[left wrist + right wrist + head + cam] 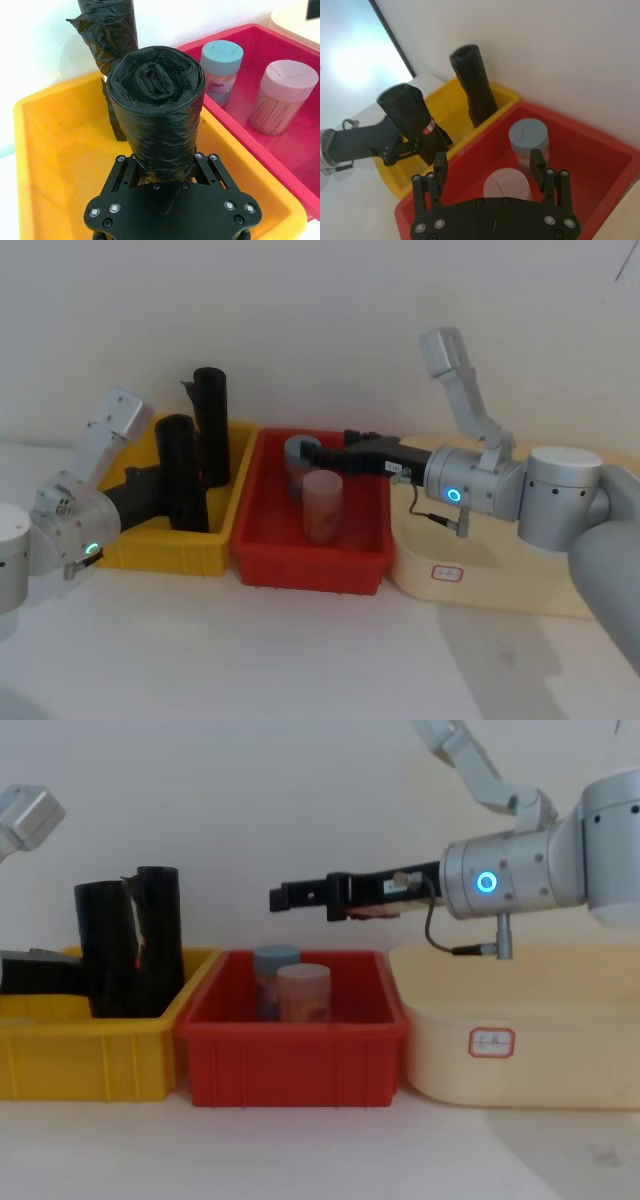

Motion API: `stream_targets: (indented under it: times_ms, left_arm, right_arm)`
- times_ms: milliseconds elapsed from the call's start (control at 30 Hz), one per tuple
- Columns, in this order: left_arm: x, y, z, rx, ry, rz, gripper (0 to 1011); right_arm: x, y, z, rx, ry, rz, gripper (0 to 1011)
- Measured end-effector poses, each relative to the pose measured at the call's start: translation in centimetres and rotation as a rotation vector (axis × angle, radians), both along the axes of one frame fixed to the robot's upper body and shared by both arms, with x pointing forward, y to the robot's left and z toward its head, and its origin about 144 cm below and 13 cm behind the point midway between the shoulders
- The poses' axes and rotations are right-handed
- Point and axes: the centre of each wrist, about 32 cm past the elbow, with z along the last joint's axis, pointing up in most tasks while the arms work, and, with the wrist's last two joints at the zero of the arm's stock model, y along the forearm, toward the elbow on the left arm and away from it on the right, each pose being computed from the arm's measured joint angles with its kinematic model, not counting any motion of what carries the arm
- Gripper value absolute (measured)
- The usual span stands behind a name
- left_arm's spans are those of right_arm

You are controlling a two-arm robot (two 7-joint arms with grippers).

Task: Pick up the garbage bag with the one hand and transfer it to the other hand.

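Note:
The garbage bag (182,470), a thick black glossy roll, stands in the yellow bin (160,555), leaning slightly. My left gripper (176,502), the one with the green ring, is shut on the roll's lower part; in the left wrist view its fingers (121,166) hug both sides of the garbage bag (157,115). My right gripper (310,452), with the blue ring, hovers open over the red bin (310,575), pointing toward the roll and apart from it. In the right wrist view the right gripper (489,160) has nothing between its fingers, with the bag (407,112) farther off.
A thinner, taller black roll (212,425) with a ragged flap stands just behind the bag in the yellow bin. The red bin holds a blue-lidded jar (298,450) and a pink-lidded jar (322,505). A cream container (480,580) sits at the right.

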Motion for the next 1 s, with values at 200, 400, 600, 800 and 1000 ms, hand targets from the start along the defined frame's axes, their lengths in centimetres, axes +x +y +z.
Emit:
stream_targets:
  times_ms: [200, 400, 600, 800, 1000]
  left_arm:
    - [0.0, 0.0, 0.0, 0.000, 0.000, 0.000, 400]
    - [0.0, 0.0, 0.0, 0.000, 0.000, 0.000, 400]
    - [0.0, 0.0, 0.0, 0.000, 0.000, 0.000, 400]
    - [0.0, 0.0, 0.0, 0.000, 0.000, 0.000, 400]
    - [0.0, 0.0, 0.0, 0.000, 0.000, 0.000, 400]
  right_arm:
    - [0.6, 0.1, -0.5, -0.020, 0.022, 0.006, 1000]
    - [1.0, 0.2, -0.8, -0.034, 0.037, 0.016, 1000]
    - [1.2, 0.2, -0.9, -0.049, 0.048, 0.031, 1000]
    - [1.3, 0.3, -1.0, -0.070, 0.049, 0.043, 999]
    - [1.5, 0.5, -1.2, -0.104, 0.027, 0.045, 1000]
